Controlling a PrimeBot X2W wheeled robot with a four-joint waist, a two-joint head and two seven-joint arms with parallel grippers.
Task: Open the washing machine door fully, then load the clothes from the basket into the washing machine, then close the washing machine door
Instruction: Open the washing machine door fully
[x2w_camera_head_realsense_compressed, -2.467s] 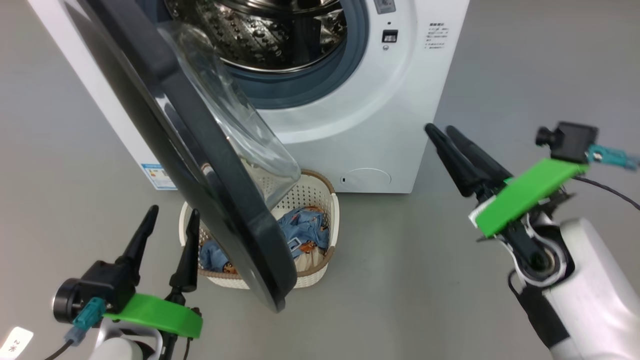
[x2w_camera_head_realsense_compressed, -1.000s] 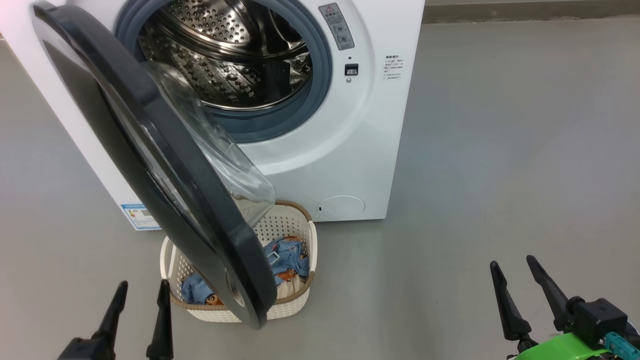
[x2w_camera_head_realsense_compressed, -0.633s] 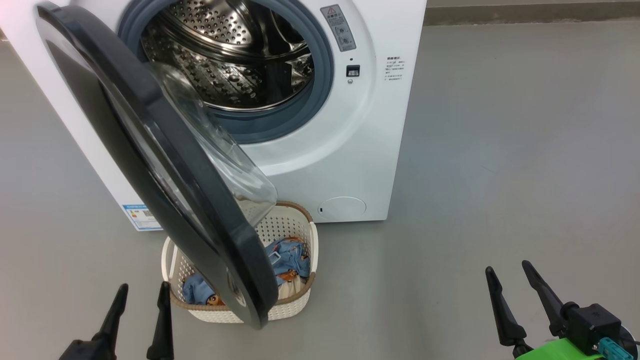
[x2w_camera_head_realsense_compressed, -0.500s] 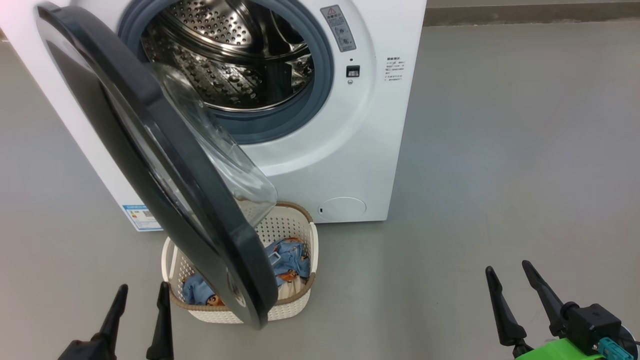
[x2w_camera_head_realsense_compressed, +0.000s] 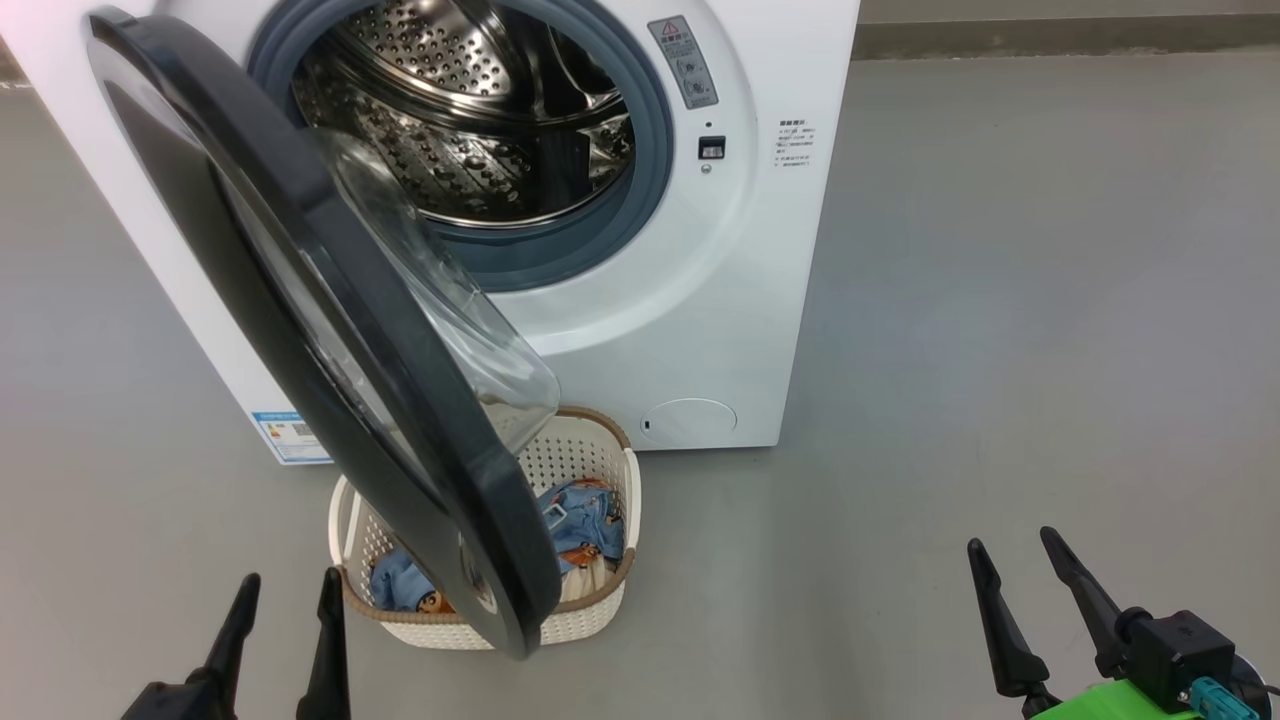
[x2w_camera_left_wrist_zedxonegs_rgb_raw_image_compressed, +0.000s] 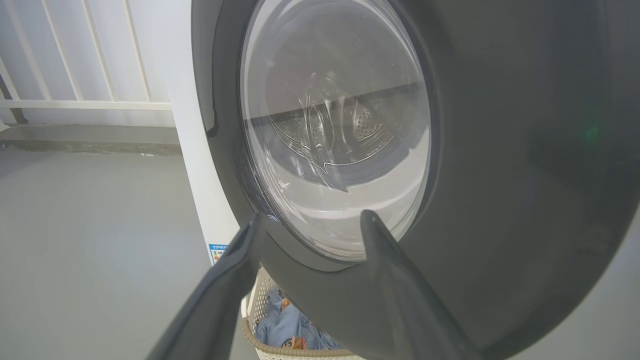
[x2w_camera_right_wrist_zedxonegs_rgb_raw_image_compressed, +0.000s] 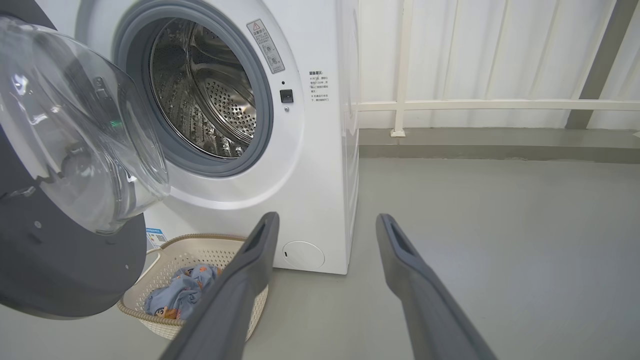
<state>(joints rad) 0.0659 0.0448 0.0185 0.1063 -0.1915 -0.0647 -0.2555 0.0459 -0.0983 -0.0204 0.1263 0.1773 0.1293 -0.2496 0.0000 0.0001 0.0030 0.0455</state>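
Washing machine door (x2w_camera_head_realsense_compressed: 400, 400) is open part way, hinged at 9 o'clock of the opening and swung out towards the robot. Its glass bowl (x2w_camera_head_realsense_compressed: 480, 340) faces right. Washing machine (x2w_camera_head_realsense_compressed: 740, 300) stands on the grey floor (x2w_camera_head_realsense_compressed: 1000, 300), gasket (x2w_camera_head_realsense_compressed: 600, 230) exposed, drum bare of fabric as far as I can see.

Basket (x2w_camera_head_realsense_compressed: 632, 480) sits on the floor at 6 o'clock of the opening, just in front of the machine's base. Clothes (x2w_camera_head_realsense_compressed: 585, 515) are inside it, blue with orange print.

Obstruction: the door's lower edge hangs over the basket and hides its middle from the head view. Blue label sticker (x2w_camera_head_realsense_compressed: 290, 437) is at 9 o'clock of the basket, round flap (x2w_camera_head_realsense_compressed: 688, 420) at 2 o'clock.

Left gripper (x2w_camera_head_realsense_compressed: 290, 575) is at 8 o'clock of the basket, fingers spread wide, empty, with the door's outer face straight ahead of it. Right gripper (x2w_camera_head_realsense_compressed: 1010, 540) is at 3 o'clock, well apart from the basket, also wide and empty.

Versus 2.5 s back: the right gripper was raised near the machine's lower right corner with its fingers spread, and is now low and still spread. The camera has pulled back, so more of the machine shows. Door and basket overlap as before.
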